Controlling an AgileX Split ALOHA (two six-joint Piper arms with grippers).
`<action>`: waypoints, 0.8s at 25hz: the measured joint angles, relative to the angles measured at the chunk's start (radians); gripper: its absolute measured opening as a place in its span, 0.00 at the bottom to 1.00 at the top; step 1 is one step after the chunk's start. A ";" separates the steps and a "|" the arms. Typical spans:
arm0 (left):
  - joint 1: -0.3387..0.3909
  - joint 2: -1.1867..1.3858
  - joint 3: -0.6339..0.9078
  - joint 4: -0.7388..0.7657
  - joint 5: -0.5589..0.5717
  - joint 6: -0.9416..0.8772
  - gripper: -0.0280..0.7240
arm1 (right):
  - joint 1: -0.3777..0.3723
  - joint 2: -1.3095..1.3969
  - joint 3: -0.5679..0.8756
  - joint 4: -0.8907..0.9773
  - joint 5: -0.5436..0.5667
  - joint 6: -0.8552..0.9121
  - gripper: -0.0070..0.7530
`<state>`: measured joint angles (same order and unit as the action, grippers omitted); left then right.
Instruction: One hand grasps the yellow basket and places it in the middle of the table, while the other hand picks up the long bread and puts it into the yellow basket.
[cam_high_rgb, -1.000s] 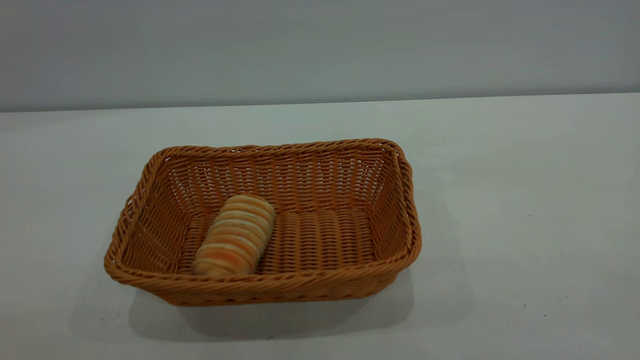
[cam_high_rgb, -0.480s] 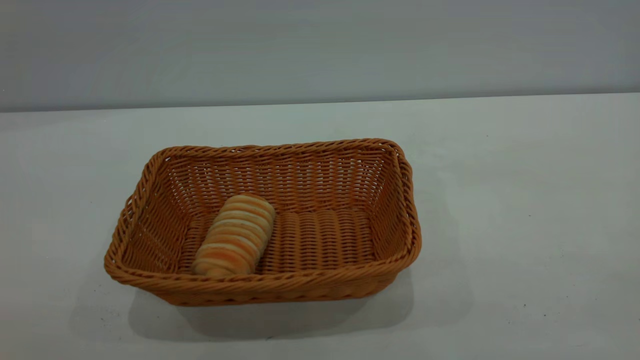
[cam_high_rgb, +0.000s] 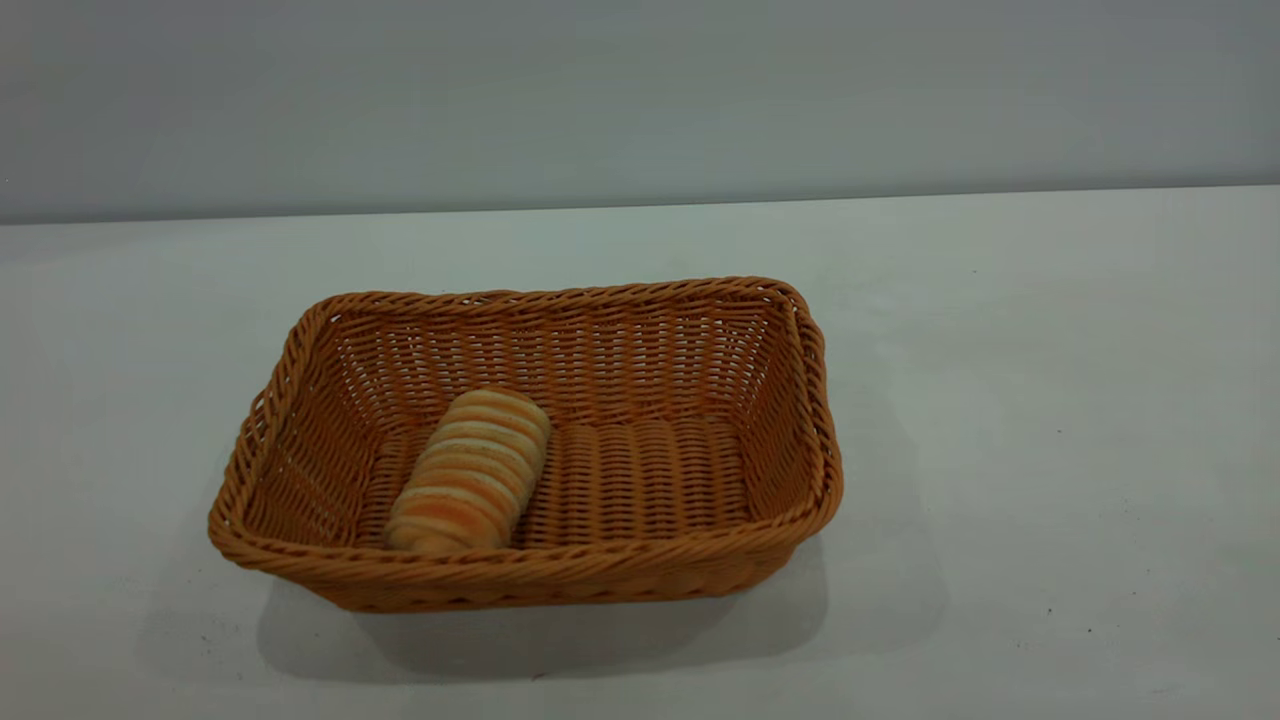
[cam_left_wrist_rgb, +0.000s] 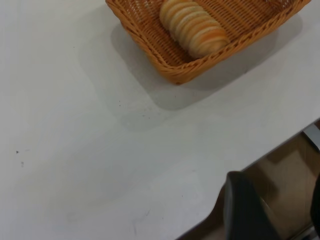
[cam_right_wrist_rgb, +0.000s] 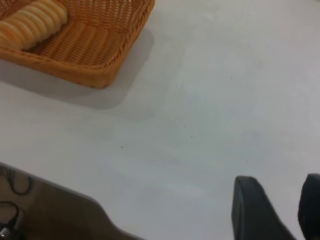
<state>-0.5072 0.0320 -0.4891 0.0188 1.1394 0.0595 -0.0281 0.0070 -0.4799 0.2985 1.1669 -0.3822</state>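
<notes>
Basically done: long bread (cam_high_rgb: 468, 472) lies inside yellow basket (cam_high_rgb: 560, 300), mid-tabletop (cam_high_rgb: 1050, 400). I see left end effector (cam_left_wrist_rgb: 275, 210) and right end effector (cam_right_wrist_rgb: 277, 207) spread, empty, near the tabletop's edge.

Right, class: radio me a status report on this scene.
Left gripper and right gripper open, clear of basket. Bread lies inside basket. Nothing in the way.

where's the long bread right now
In the exterior view the long bread lies inside the yellow basket, on its floor toward the left end, its near end against the front wall. Neither gripper is near it.
</notes>
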 joint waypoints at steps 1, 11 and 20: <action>0.005 0.000 0.000 0.000 0.000 0.000 0.55 | 0.000 0.000 0.000 0.000 0.000 0.000 0.36; 0.340 -0.054 0.000 0.000 -0.001 0.000 0.55 | -0.100 -0.025 0.000 0.000 0.000 -0.001 0.36; 0.522 -0.054 0.000 0.000 -0.001 0.000 0.55 | -0.197 -0.025 0.000 0.001 0.000 0.000 0.36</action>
<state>0.0149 -0.0223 -0.4891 0.0188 1.1381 0.0595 -0.2255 -0.0184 -0.4799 0.2997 1.1669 -0.3821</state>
